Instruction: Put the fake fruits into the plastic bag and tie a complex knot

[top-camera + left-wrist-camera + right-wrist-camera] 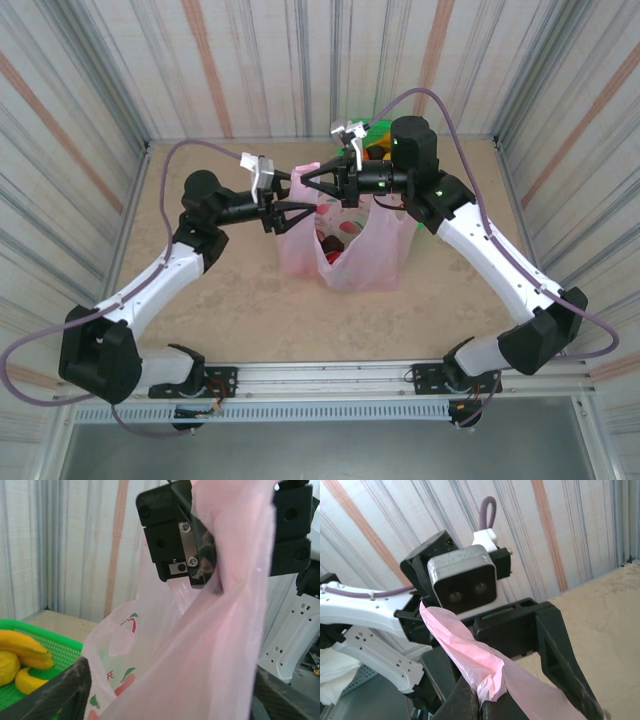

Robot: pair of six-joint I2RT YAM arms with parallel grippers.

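Plastic bag point(355, 262): mid-table, mouth up, fake fruits point(336, 246) inside.
Left gripper point(292, 203): fingers spread either side of the raised pink film; contact hard to tell.
Right gripper point(303, 177): pinched tight on 1 lifted strip of bag film.
Green basket point(378, 130): behind the bag, holding bananas point(22, 647).

Both arms reach in from the two sides and meet in the middle, the left arm point(150, 285) bent at the elbow and the right arm point(500, 262) stretched long. The left gripper point(292, 203) points to the right with its fingers point(70, 692) spread wide apart. The right gripper point(303, 178) points left, facing it, pinched tight on the plastic bag point(470, 655)
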